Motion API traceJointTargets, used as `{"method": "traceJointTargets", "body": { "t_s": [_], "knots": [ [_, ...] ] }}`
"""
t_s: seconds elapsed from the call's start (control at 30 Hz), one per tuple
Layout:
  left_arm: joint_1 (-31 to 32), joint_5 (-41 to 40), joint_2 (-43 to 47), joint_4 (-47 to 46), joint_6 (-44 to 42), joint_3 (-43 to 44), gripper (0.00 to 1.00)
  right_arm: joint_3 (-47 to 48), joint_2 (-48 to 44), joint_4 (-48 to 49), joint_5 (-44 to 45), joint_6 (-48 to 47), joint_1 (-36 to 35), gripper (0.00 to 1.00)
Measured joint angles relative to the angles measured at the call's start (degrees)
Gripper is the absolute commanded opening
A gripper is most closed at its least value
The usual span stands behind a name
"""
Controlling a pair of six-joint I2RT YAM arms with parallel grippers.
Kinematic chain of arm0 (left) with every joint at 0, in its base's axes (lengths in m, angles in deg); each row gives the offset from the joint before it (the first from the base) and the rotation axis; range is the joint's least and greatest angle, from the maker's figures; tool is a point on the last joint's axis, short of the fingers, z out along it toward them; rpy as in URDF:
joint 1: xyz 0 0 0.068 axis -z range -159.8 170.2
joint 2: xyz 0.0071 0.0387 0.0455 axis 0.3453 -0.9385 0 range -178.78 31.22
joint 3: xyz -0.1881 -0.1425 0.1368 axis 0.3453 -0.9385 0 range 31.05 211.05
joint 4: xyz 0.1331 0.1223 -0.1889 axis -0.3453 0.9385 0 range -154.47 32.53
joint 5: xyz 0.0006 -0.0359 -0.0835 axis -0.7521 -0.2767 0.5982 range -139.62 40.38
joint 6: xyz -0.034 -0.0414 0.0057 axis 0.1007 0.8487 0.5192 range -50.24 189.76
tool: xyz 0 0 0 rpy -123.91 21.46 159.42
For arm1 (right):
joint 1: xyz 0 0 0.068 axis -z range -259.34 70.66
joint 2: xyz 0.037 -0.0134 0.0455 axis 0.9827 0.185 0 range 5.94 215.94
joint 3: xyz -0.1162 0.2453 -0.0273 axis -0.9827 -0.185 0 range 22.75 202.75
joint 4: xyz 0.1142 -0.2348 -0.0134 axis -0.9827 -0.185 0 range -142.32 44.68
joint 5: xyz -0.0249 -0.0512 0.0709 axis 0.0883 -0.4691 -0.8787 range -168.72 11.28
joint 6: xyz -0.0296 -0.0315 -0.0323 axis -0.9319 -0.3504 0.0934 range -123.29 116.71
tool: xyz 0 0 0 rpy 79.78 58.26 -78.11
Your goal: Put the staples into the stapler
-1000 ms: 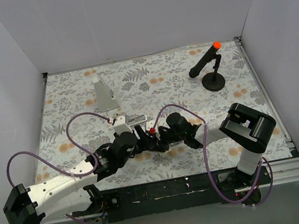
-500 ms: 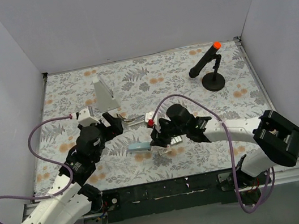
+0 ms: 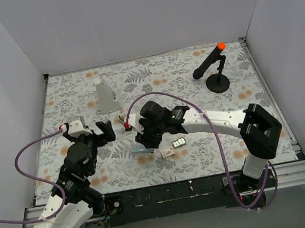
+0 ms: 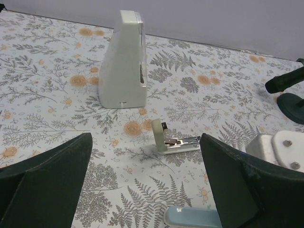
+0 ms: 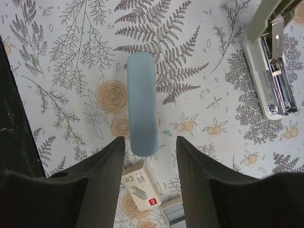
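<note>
Hovering above blue bar (image 5: 141, 104) end, right gripper (image 5: 149, 142) spread

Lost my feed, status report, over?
Left gripper open, empty. Right gripper open over blue bar. Staples packet on table, ungrasped. Stapler open, unobstructed.

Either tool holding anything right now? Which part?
Nothing is held. Left tool is open with nothing between its fingers; right tool is open, hovering above the blue bar's end.

a robot test booth, likely a lab: plain white walls (image 3: 125, 19) box in a floral-covered worktop (image 3: 158, 78), with a cabled left arm (image 3: 73, 180) and right arm (image 3: 224, 121) bolted at its edge.
</note>
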Motion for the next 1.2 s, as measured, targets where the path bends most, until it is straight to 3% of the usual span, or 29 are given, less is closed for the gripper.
{"method": "traceJointTargets", "body": {
  "t_s": [0.53,1.2],
  "knots": [
    [0.0,-0.2,3.7,0.0,-1.9,-0.2,0.98,21.4,16.1,-23.5,9.7,0.6,-4.5,0.55],
    [0.0,1.3,3.1,0.0,-2.0,-0.2,0.98,26.6,19.2,-31.4,11.6,1.3,-6.6,0.49]
  ]
}}
